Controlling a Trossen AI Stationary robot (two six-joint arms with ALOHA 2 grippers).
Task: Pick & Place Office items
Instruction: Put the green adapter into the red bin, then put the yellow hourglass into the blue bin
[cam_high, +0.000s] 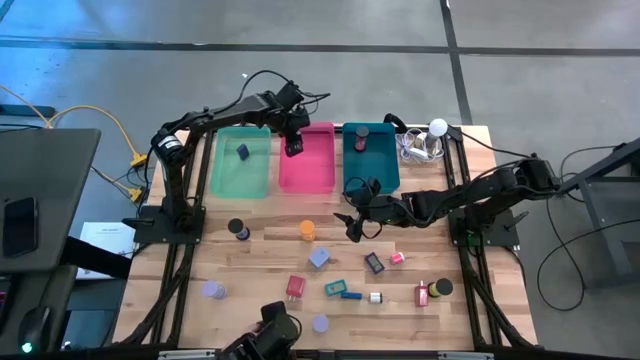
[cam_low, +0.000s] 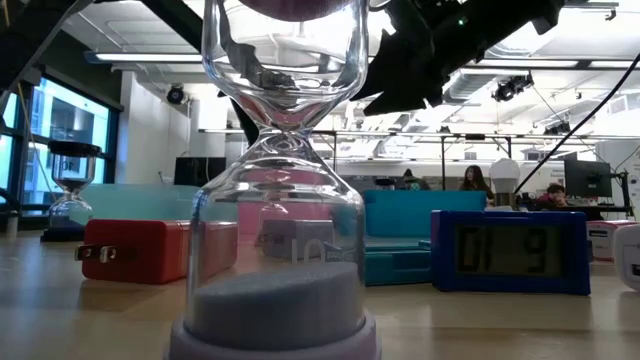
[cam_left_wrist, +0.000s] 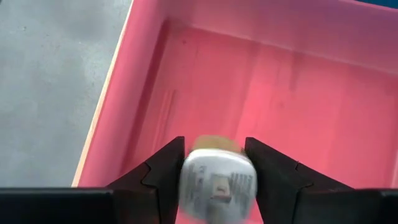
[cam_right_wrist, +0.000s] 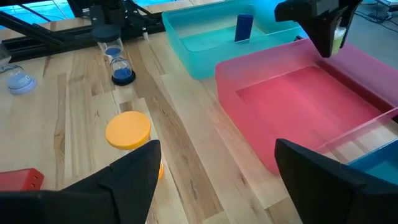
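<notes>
One small white piece (cam_left_wrist: 217, 185) with a tan end sits between the two dark fingers of the left gripper (cam_left_wrist: 214, 180), right above the pink tray (cam_left_wrist: 298, 93). The fingers look like they are pinching it on both sides, but I think the hold may be getting loose. If they let go now, the piece should drop into the pink tray. It hangs toward the tray's far left corner, though, so it could bounce off the rim and roll onto the wooden table (cam_high: 270, 270). A blue block (cam_right_wrist: 244, 27) already stands in the green tray (cam_right_wrist: 205, 46) next door, so a bad bounce could also land the piece in the wrong tray. The right gripper (cam_right_wrist: 217, 180) waits high over the table just beside the pink tray, with its fingers spread wide and nothing in them. An orange cylinder (cam_right_wrist: 129, 130) stands on the table well below the fingers, off to the left. The two arms are close, so they could bump each other.
</notes>
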